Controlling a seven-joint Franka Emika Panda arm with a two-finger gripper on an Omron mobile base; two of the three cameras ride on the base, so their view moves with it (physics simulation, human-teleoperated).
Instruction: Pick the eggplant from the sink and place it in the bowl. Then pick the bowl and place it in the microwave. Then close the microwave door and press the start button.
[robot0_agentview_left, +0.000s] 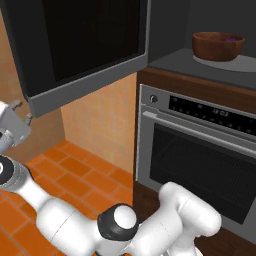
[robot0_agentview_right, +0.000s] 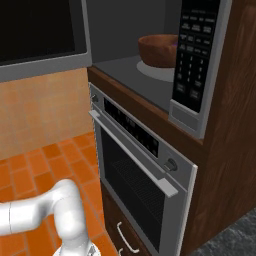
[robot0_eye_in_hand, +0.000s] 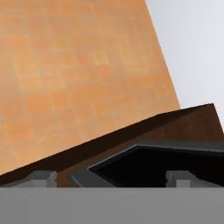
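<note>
A: Starting at the far left of the left base view, what is that grey block?

B: That is the robot's hand, cut off by the frame edge. The gripper (robot0_eye_in_hand: 109, 177) shows better in the hand view, where its two grey finger tips (robot0_eye_in_hand: 40, 178) stand wide apart with nothing between them, so it is released and empty.

A: And what is the hand close to?

B: The microwave door (robot0_agentview_left: 85, 45), swung open, a black glass panel in a grey frame. Its top and left side run out of the left base view. In the hand view a dark panel with a grey rim lies just past the finger tips, but I cannot tell whether they touch it.

A: Moving right?

B: The microwave (robot0_agentview_right: 150, 65) cavity, with the bowl (robot0_agentview_left: 218, 45) sitting inside on a pale round plate (robot0_agentview_left: 240, 64). A little purple shows over the bowl's rim: the eggplant (robot0_agentview_left: 233, 37), mostly hidden by the wooden wall.

A: Below that?

B: The steel oven (robot0_agentview_left: 200, 150), door closed, its right part cropped in the left base view.

A: And furthest right?

B: The microwave's button panel (robot0_agentview_right: 197, 55) in the right base view; its markings are too small to read.
</note>
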